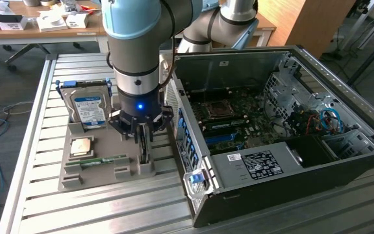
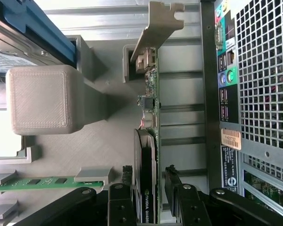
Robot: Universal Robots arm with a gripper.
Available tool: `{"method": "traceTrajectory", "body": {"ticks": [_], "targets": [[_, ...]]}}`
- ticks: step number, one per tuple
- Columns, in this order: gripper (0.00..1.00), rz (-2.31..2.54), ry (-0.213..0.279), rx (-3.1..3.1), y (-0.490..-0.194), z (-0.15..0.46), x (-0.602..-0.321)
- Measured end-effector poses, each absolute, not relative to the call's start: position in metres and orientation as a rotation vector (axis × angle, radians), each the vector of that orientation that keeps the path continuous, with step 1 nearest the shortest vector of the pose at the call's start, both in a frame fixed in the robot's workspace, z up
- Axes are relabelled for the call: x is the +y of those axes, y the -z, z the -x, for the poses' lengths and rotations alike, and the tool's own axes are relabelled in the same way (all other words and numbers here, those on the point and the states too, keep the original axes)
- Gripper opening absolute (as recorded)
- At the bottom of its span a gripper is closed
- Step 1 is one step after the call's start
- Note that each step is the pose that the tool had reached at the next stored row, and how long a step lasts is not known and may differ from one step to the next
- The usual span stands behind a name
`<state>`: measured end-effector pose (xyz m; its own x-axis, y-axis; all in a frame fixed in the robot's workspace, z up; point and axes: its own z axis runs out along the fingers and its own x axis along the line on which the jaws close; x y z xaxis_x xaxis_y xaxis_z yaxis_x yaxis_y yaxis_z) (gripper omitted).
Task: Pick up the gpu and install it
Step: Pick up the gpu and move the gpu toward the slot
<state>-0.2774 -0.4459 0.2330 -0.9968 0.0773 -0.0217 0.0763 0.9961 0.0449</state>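
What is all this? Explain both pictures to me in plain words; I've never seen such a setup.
The big grey-and-blue machine is a robot arm. Its end effector is the two-fingered claw at its tip. One picture comes from a camera standing off the arm, the other from a camera on its wrist. On the slatted metal table sits a grey holder tray with a hard drive, a processor chip, a memory stick and the gpu standing on edge. Beside it sits an open computer case. The fingers straddle the gpu with a gap showing, so nothing is gripped yet.
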Motion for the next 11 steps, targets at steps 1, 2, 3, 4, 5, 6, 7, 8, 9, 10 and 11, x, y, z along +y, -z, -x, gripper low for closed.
{"method": "traceTrajectory", "body": {"ticks": [1,2,3,4,5,6,7,8,9,10,11], "targets": [[0.42,-0.120,-0.068,3.115,-0.2331,0.2774,-0.4459],[0.42,-0.120,-0.068,3.115,-0.2331,0.2774,-0.4459],[0.42,-0.120,-0.068,3.115,-0.2331,0.2775,-0.4459],[0.42,-0.120,-0.069,3.115,-0.2330,0.2774,-0.4458],[0.42,-0.120,-0.069,3.115,-0.2328,0.2773,-0.4454],[0.42,-0.120,-0.069,3.115,-0.2327,0.2773,-0.4448],[0.42,-0.120,-0.069,3.115,-0.2326,0.2774,-0.4443],[0.42,-0.120,-0.069,3.115,-0.2325,0.2774,-0.4438],[0.42,-0.120,-0.070,3.115,-0.2324,0.2774,-0.4433],[0.42,-0.120,-0.070,3.115,-0.2322,0.2774,-0.4428],[0.42,-0.120,-0.070,3.115,-0.2322,0.2774,-0.4423]]}}
